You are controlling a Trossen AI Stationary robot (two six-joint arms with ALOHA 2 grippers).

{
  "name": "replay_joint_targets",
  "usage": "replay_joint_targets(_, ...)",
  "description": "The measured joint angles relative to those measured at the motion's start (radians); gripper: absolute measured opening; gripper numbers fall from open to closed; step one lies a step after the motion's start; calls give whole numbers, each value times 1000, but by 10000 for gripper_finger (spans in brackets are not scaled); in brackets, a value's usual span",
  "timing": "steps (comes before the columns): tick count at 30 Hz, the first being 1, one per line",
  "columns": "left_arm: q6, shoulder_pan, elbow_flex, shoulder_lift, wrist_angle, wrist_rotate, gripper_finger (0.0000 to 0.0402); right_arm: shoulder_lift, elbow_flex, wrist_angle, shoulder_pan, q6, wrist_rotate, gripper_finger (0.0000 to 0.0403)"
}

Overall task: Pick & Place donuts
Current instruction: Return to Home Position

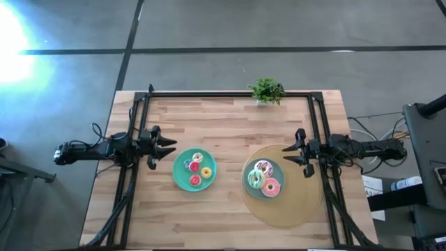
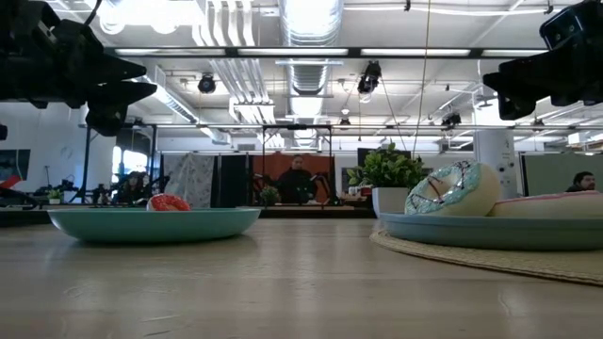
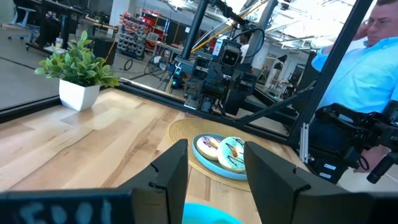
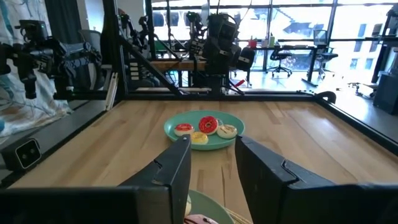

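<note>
The table [image 1: 223, 125] is carrying a woven mat [image 1: 289, 209] toward its right edge, bearing the right teal plate [image 1: 245, 178]; the left teal plate [image 1: 177, 174] is sitting left of centre. Both arms are reaching in level from the side edges, with the left tool [image 1: 166, 146] and right tool [image 1: 296, 148] gaping apart, empty. Donuts [image 1: 263, 167] are lying three on the right plate and five on the left, so parking the arms is likely all that is remaining.

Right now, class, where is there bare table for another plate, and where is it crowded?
Bare: the wide strip between the plant and the plates; the edge strip opposite the plant. Crowded: left plate and right plate, holding donuts, left gripper and right gripper alongside.
</note>
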Motion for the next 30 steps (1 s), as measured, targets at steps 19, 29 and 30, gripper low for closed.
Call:
replay_joint_targets(19, 0, 0, 0, 0, 0, 0, 131, 0, 0, 0, 1, 0, 0, 130)
replay_joint_targets(29, 0, 0, 0, 0, 0, 0, 131, 0, 0, 0, 1, 0, 0, 118)
replay_joint_targets(30, 0, 0, 0, 0, 0, 0, 131, 0, 0, 0, 1, 0, 0, 118)
